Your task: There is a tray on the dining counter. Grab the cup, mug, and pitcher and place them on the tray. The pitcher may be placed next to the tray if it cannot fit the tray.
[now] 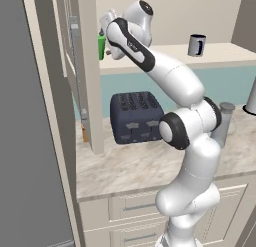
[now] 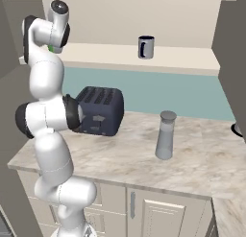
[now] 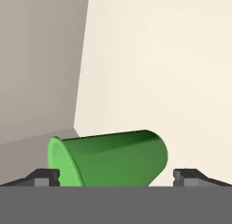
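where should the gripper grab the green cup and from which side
Grip the cup across its plain tapered wall, about mid-height, one finger on each side. It has no handle, so the wall is the only real hold. In the hand view the open gripper is lined up along its length, not across its wall, so probably turn the wrist first, advance straight along the present approach, level with the shelf, then close.

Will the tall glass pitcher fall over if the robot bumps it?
Probably, yes. The pitcher is tall and slim with a small base, so a nudge near its lid would likely tip it. Its smooth, glassy sides look slippery, so it may slide in a grip. It stands alone on the marble counter, so nothing would catch it.
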